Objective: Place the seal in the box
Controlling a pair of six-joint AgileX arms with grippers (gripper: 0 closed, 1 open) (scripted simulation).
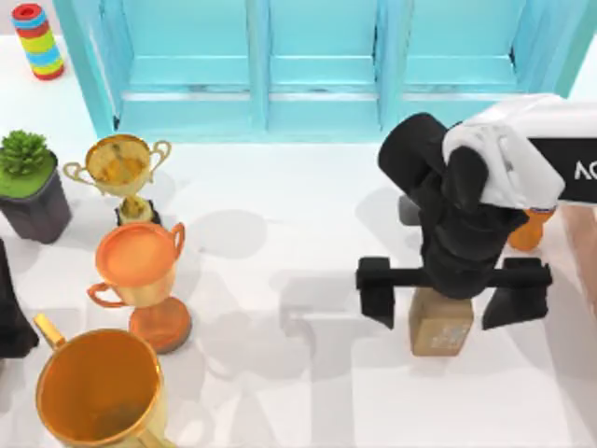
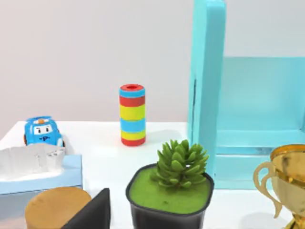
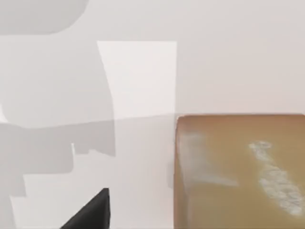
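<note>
The right gripper (image 1: 454,301) is hovering directly over the seal (image 1: 440,324), a small tan-brown rectangular block with rounded edges and faint whitish markings, which is sitting on the white surface (image 1: 280,373) toward the top view's right; its two black fingers (image 1: 378,291) are spreading wide, one on each side of the block and well clear of it, holding nothing. In the right wrist view the seal (image 3: 238,171) is lying just beyond one dark fingertip (image 3: 90,212), with bare surface between them, so the block is sitting off to one side of the wrist camera's line rather than centred. Its long axis looks to be running toward and away from the cabinet, across the line joining the fingers, which suits a straight descent and closing across the narrow sides. The right arm is by far the nearer one; the left arm is parked at the top view's left edge, and I cannot tell how its gripper stands. Just past the right gripper, an orange soda bottle (image 1: 525,231) is peeking from under the arm, close enough that a lift could brush it. Farther left, well apart from the seal, a large gold cup (image 1: 98,387), a copper trophy (image 1: 142,271), a gold two-handled trophy (image 1: 124,170) and a green succulent in a dark pot (image 1: 30,182) are standing. At the back a turquoise cabinet with compartments (image 1: 317,65) is spanning the surface, with a striped red, yellow and blue cylinder (image 1: 37,42) at its left
</note>
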